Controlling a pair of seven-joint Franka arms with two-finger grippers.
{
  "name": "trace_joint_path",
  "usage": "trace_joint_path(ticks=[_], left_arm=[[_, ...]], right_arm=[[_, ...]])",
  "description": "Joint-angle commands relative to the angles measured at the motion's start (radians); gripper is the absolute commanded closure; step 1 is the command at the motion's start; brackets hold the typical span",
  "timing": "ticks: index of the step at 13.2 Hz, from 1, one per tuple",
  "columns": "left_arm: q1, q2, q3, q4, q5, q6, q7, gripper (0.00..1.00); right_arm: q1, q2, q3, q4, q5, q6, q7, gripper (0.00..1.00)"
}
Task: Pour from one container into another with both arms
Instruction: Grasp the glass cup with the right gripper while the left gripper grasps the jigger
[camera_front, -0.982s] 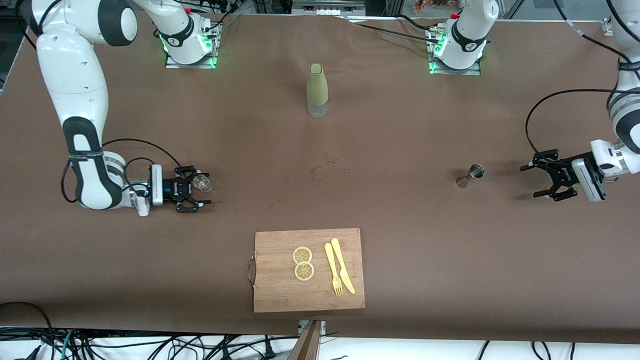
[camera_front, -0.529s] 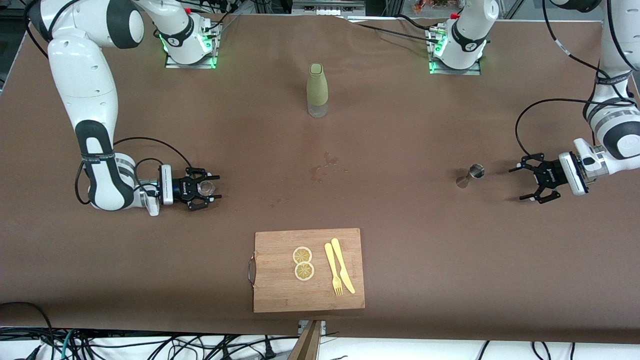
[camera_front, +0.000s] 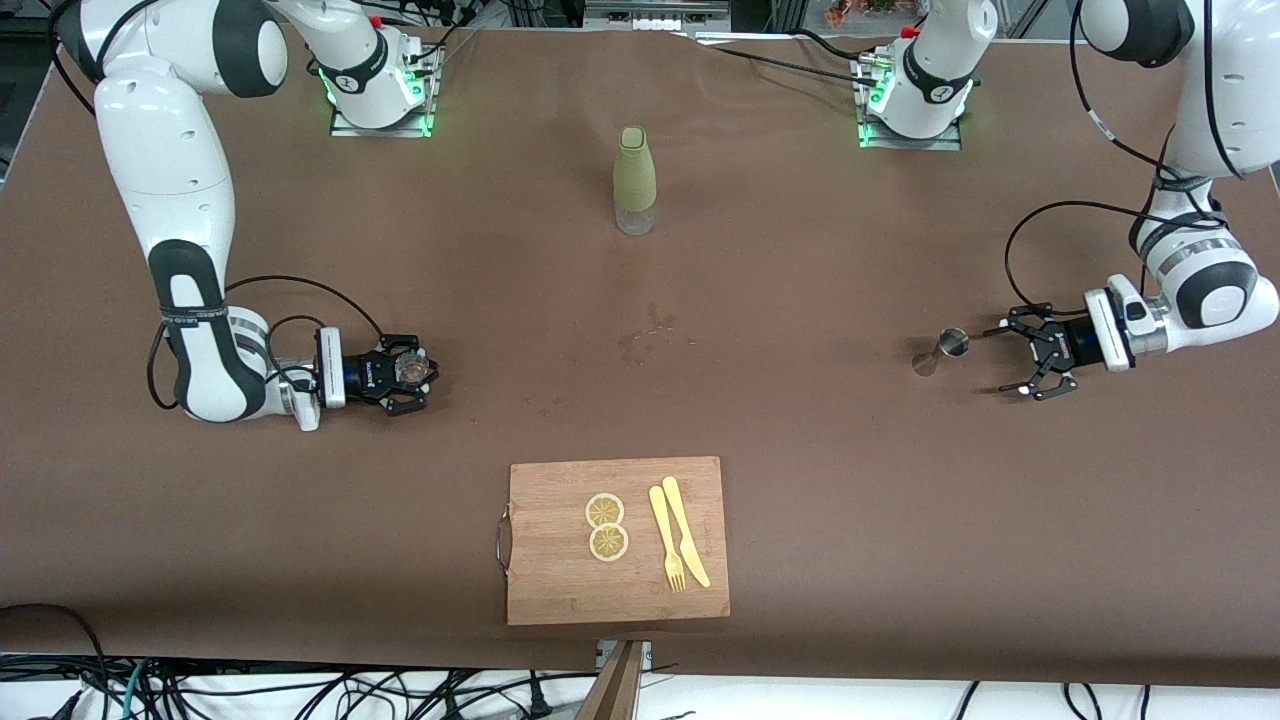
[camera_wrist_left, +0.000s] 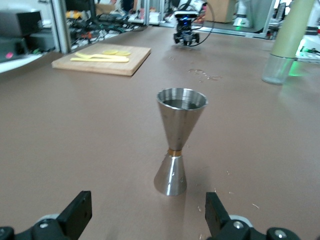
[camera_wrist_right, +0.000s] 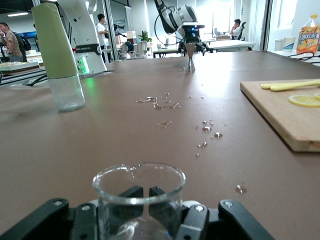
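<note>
Right claw (camera_front: 412, 371) clamps upright glass beaker (camera_front: 407, 368); left claw (camera_front: 1012, 362) spread beside steel jigger (camera_front: 940, 351).

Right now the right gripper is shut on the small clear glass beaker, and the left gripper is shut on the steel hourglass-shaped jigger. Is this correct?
Partly. The left gripper is open, its fingers apart and clear of the steel hourglass-shaped jigger, as the left wrist view shows. The right gripper is indeed shut on the small clear glass beaker.

The right gripper (camera_front: 418, 371) closes on the glass (camera_front: 408, 368) — the left gripper (camera_front: 1012, 363) moves in beside the jigger (camera_front: 941, 351), fingers spread.
</note>
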Motion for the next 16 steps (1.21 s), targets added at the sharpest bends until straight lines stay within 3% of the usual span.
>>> trace_joint_path(ticks=[1,7,9,10,14,16], left_arm=[[-0.036,0.079,0.014,0.009,-0.070,-0.079,0.163,0.00],[-0.084,0.140,0.040,0.021,-0.142,-0.194,0.280,0.00],[-0.087,0.142,0.048,0.036,-0.161,-0.213,0.286,0.01],[-0.087,0.143,0.051,0.041,-0.165,-0.216,0.320,0.04],[-0.104,0.166,0.053,0.041,-0.205,-0.216,0.389,0.09],[-0.114,0.166,0.053,0.041,-0.212,-0.216,0.392,0.17]], right_arm=[[0.003,-0.011,0.000,0.047,0.016,-0.048,0.097,0.95],[0.057,-0.029,0.034,0.151,0.034,0.011,0.324,0.95],[0.086,-0.032,0.035,0.154,0.115,0.068,0.378,0.95],[0.109,-0.034,0.032,0.156,0.144,0.089,0.402,0.95],[0.143,-0.051,0.029,0.156,0.140,0.125,0.442,0.95],[0.141,-0.052,0.026,0.154,0.126,0.117,0.449,0.95]])
